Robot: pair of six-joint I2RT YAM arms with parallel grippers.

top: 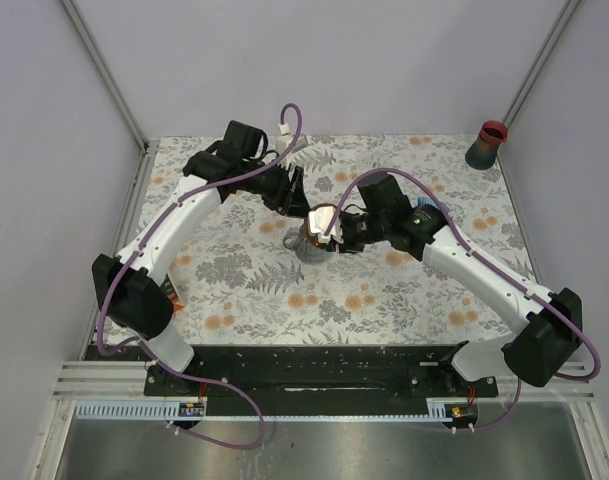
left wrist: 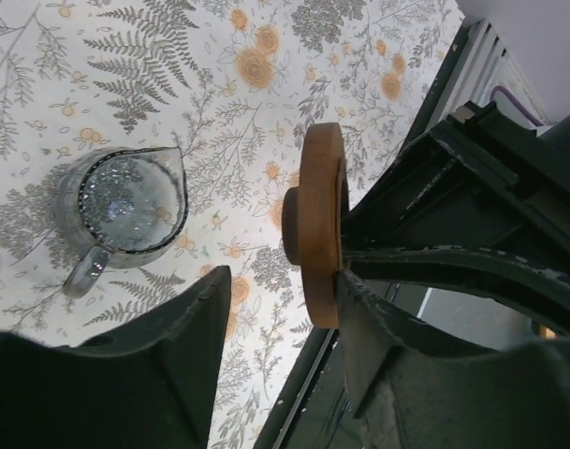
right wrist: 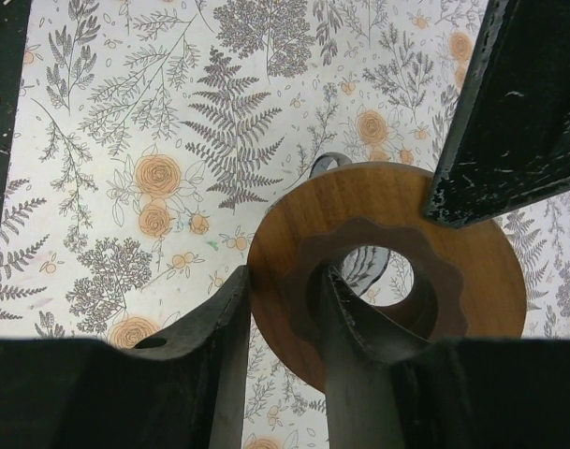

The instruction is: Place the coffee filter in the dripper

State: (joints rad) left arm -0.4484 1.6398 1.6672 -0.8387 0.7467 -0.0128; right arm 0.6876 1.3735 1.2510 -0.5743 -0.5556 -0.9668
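A cloth (top: 274, 300) printed with ferns and orange flowers covers the table. At the upper right of the top view a dark cup (top: 487, 146) with a red rim stands alone near the back corner. At the left of the left wrist view a small glass jug (left wrist: 125, 208) with a handle sits upright on the cloth, possibly wet inside.

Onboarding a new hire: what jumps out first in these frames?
The wooden ring at mid-table, its rim pinched by the right pincer with one finger through the hole. Below it sits a glass pitcher on the floral cloth, and the left pincer hangs open beside the ring.
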